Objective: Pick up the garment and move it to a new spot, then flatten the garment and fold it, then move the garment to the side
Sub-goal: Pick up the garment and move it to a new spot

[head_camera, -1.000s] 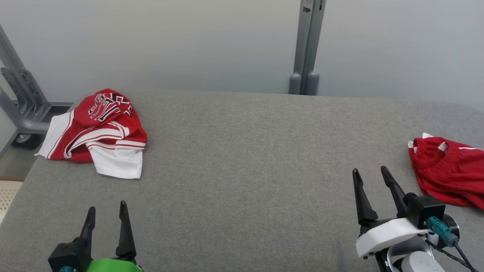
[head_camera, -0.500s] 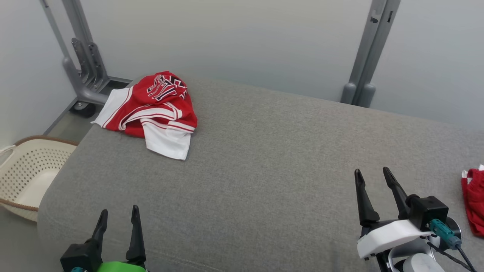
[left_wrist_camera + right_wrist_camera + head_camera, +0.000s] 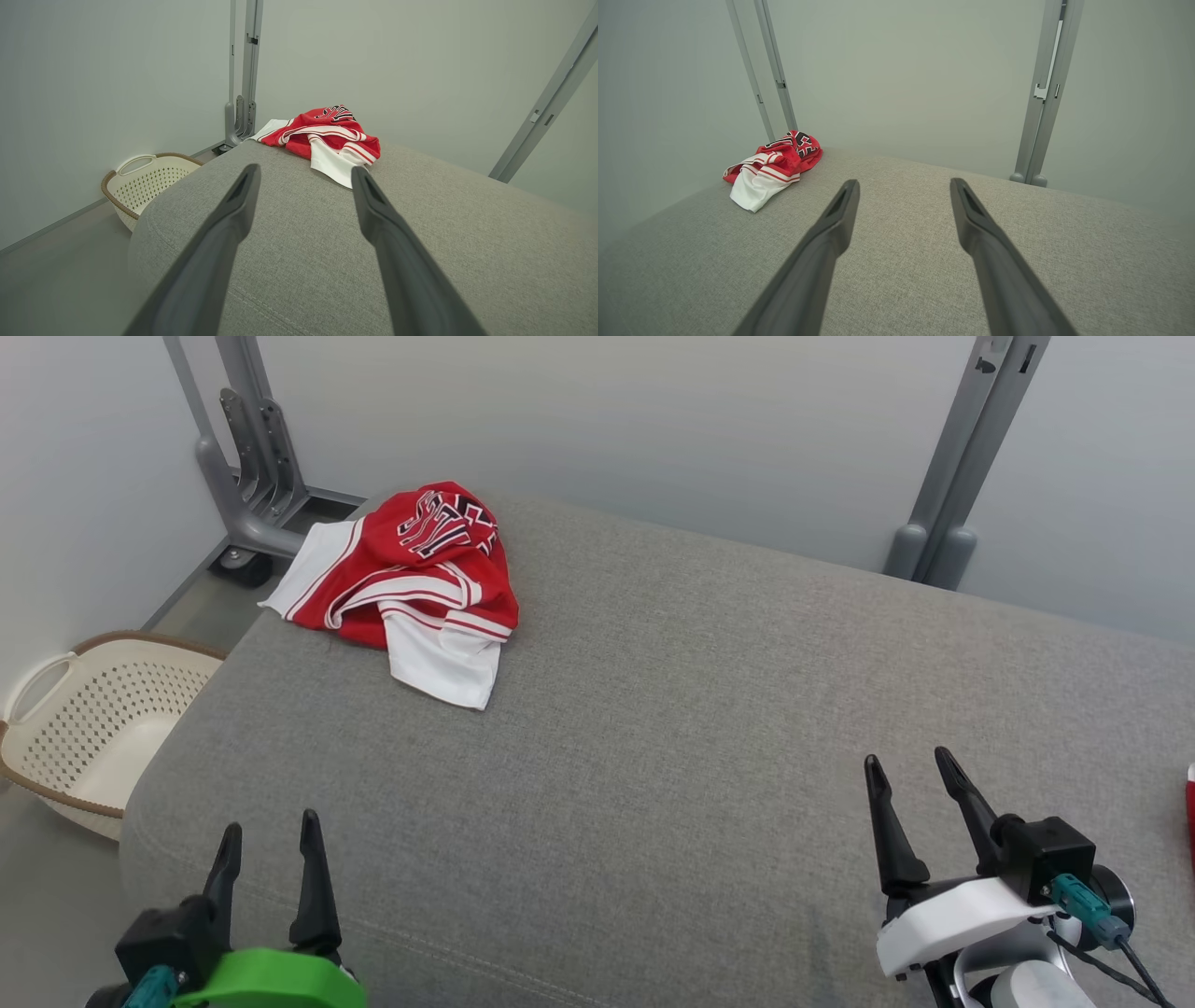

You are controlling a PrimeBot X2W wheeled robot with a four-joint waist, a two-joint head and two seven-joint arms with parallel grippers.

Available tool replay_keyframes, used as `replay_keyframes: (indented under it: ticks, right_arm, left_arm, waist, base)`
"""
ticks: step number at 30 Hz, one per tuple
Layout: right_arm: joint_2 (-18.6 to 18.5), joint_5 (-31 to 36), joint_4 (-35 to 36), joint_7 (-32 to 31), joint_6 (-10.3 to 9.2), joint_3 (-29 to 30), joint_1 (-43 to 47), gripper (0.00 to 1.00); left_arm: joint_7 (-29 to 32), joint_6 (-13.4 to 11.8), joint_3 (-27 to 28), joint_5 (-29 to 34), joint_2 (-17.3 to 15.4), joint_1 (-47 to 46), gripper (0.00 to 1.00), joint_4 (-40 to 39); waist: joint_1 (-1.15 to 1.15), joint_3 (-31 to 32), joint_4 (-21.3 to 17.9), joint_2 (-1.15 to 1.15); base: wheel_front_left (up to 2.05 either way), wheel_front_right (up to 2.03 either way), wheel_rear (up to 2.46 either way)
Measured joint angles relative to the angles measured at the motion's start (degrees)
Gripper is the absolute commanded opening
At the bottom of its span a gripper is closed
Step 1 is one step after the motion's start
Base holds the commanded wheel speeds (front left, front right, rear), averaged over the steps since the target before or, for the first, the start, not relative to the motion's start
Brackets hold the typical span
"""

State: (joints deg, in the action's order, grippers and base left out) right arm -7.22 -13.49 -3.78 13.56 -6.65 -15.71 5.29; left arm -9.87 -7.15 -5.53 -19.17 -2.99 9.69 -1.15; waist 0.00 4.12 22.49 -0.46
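Observation:
A crumpled red and white garment [image 3: 411, 579] with black lettering lies bunched at the far left corner of the grey padded table [image 3: 672, 728]. It also appears in the left wrist view, garment [image 3: 327, 135], and in the right wrist view, garment [image 3: 773, 165]. My left gripper [image 3: 269, 840] is open at the near left edge of the table, well short of the garment, holding nothing. My right gripper [image 3: 910, 770] is open at the near right, far from the garment, with nothing between its fingers.
A cream perforated laundry basket [image 3: 89, 728] stands on the floor off the table's left side, basket [image 3: 140, 182]. Grey metal posts [image 3: 962, 457] and a wheeled frame [image 3: 247, 476] stand behind the table. A sliver of another red cloth [image 3: 1190, 803] shows at the right edge.
The head view has swung to the left, so the garment sits nearer the middle and the basket has come into sight. Both grippers stay open and have moved a little way over the table.

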Motion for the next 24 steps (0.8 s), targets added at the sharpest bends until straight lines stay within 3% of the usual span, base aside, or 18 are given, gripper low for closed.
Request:
replay_keyframes:
  ticks: [11,17,24]
  right_arm:
    - [-0.58,1.35,1.71,-1.62,-0.35,0.89,-0.09,1.00]
    - [-1.65,3.43,3.94,-3.08,-0.43,0.86,-1.24,1.00]
    - [-4.49,6.17,8.02,-4.26,-0.43,3.28,-3.76,1.00]
  left_arm:
    - [8.96,0.59,-0.34,-1.93,-0.33,-16.39,1.00,0.37]
    - [16.99,0.60,1.69,-1.96,-5.19,-26.80,1.00,4.26]
    - [26.43,0.57,6.13,-6.21,-6.16,-37.08,1.00,10.15]
  waist:
    - [0.00,-2.45,-2.51,0.00]
    - [0.00,-4.61,-5.05,0.00]
    - [0.00,-8.41,-8.95,0.00]
  base:
    - [0.00,0.00,0.00]
    - [0.00,0.00,0.00]
    - [0.00,0.00,0.00]
